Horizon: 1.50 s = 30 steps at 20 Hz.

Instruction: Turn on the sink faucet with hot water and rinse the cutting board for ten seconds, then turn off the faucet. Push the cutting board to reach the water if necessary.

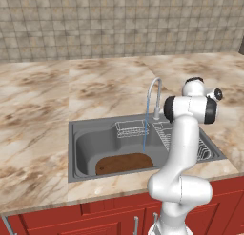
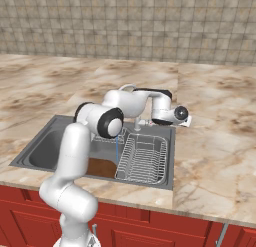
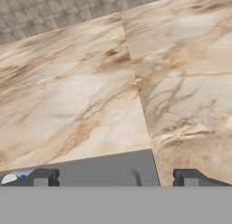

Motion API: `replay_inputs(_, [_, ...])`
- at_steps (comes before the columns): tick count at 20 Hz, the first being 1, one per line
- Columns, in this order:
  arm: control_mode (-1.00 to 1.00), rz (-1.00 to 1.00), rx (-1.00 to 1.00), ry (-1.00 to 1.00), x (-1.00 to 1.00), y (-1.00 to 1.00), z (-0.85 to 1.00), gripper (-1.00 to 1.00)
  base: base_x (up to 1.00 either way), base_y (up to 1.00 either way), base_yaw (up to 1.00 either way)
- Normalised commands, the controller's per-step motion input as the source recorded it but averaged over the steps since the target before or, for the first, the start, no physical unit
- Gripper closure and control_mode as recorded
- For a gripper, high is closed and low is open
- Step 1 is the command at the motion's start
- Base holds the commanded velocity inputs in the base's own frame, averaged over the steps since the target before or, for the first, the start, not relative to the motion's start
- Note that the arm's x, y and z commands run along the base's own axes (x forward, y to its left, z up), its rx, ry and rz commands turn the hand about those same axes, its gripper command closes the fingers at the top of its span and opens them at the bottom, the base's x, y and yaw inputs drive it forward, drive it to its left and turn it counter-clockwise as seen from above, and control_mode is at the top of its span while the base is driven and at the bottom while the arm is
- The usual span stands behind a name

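The sink [image 1: 72, 151] holds the dark-brown cutting board [image 1: 125, 163] flat on its floor at the front. The silver sink faucet [image 1: 154, 97] arches over the basin from the back rim. A thin blue stream of water [image 1: 144, 136] runs down from its spout to the board's far right edge. From the right side the water [image 2: 116, 145] drops beside the board [image 2: 102, 167]. My wrist [image 2: 165, 108] hovers just right of the faucet's base [image 2: 136, 123]. My gripper [image 3: 116, 180] is open and empty over the sink's back rim [image 3: 108, 168], pointing toward the counter behind.
A wire dish rack [image 2: 144, 158] fills the sink's right part. A small wire basket [image 1: 132, 129] hangs on the back wall of the basin. Marble counter [image 3: 90, 96] runs to the tiled wall [image 1: 119, 20]. Red cabinets [image 1: 95, 220] lie below.
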Motion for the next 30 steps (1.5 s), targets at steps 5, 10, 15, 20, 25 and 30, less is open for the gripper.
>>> replay_inputs(5, [-1.00, 0.00, 0.00, 0.00, 0.07, 0.00, -0.02, -1.00, 0.00, 0.00, 0.00])
replay_inputs(10, [-1.00, 0.00, 0.00, 0.00, 0.06, 0.00, -0.10, -1.00, 0.00, 0.00, 0.00])
replay_inputs(15, [-1.00, 0.00, 0.00, 0.00, 0.00, 0.00, -0.14, -1.00, 0.00, 0.00, 0.00])
replay_inputs(20, [-1.00, 0.00, 0.00, 0.00, 0.00, 0.00, -0.05, -1.00, 0.00, 0.00, 0.00])
replay_inputs(25, [-1.00, 0.00, 0.00, 0.00, 0.00, 0.00, 0.00, -1.00, 0.00, 0.00, 0.00])
replay_inputs(30, [-1.00, 0.00, 0.00, 0.00, 0.00, 0.01, 0.00, -1.00, 0.00, 0.00, 0.00])
